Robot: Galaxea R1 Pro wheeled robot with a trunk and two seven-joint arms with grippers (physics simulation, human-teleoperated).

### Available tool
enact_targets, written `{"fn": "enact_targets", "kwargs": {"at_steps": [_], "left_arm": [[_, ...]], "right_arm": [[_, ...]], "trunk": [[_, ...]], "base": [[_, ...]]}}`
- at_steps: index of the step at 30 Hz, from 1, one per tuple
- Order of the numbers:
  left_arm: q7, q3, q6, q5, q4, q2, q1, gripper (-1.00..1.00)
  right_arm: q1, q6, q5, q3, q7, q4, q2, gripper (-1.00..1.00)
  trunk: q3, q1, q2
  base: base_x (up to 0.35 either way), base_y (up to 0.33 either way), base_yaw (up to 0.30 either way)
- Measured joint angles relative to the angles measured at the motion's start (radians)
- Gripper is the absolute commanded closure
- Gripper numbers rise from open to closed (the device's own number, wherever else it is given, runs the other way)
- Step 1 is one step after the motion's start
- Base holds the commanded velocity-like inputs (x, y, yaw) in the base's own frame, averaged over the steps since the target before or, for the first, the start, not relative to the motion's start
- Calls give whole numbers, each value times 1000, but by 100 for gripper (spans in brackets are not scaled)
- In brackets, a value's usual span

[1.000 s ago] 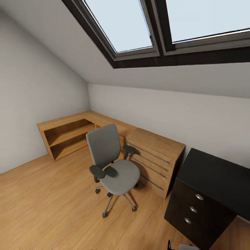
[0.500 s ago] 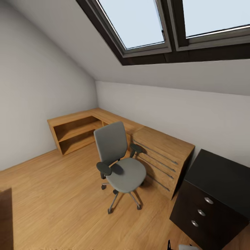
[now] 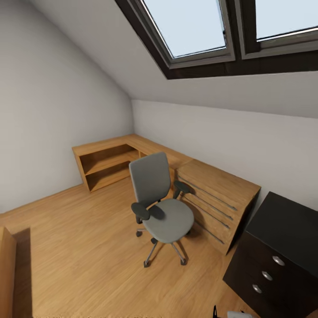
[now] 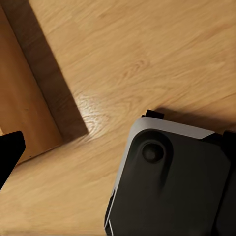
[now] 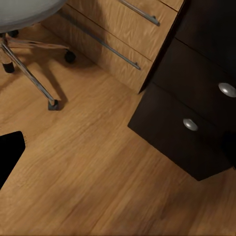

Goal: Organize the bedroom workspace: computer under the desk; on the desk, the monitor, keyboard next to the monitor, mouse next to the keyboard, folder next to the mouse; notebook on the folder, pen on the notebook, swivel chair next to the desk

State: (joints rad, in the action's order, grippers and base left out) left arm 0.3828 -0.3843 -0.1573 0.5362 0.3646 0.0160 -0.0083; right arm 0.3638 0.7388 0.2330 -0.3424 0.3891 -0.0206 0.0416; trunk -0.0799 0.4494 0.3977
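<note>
The swivel chair (image 3: 161, 207) stands on the wood floor mid-room, its grey seat bare, beside a light wooden dresser. Its chrome legs and castors (image 5: 34, 78) show in the right wrist view. The black desk (image 3: 287, 225) with its three-drawer pedestal (image 5: 196, 103) sits at the lower right, about a metre from the chair. My left gripper (image 4: 118, 147) hangs open over the floor above the robot's base. My right gripper (image 5: 120, 147) is open over the floor in front of the pedestal. Computer, monitor, keyboard, mouse, folder, notebook and pen are out of view.
A light wooden dresser (image 3: 221, 194) with bar handles stands between chair and desk. A low wooden shelf unit (image 3: 106, 161) fills the far corner. Another wooden piece (image 3: 6, 274) edges in at the lower left. Skylights (image 3: 194, 26) cut the sloped ceiling. The robot's grey base (image 4: 167, 182) is below.
The whole head view has shifted: the camera turned left, so chair, dresser and desk slid right in the picture. A wooden piece came into view at the lower left.
</note>
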Motion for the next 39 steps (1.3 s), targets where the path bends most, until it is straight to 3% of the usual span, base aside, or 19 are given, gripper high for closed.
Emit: {"fn": "enact_targets", "kwargs": {"at_steps": [14, 23, 39], "left_arm": [[-1, -1, 0, -1, 0, -1, 0, -100], [-2, -47, 1, -2, 0, -10, 0, -100], [3, -53, 2, 1, 0, -7, 0, -100]], "right_arm": [[0, 0, 0, 0, 0, 0, 1, -100], [0, 0, 0, 0, 0, 0, -1, -100], [0, 0, 0, 1, 0, 0, -2, -100]], "trunk": [[-19, 0, 0], [-31, 0, 0], [-52, 0, 0]], "base": [[0, 0, 157], [0, 0, 157], [0, 0, 157]]}}
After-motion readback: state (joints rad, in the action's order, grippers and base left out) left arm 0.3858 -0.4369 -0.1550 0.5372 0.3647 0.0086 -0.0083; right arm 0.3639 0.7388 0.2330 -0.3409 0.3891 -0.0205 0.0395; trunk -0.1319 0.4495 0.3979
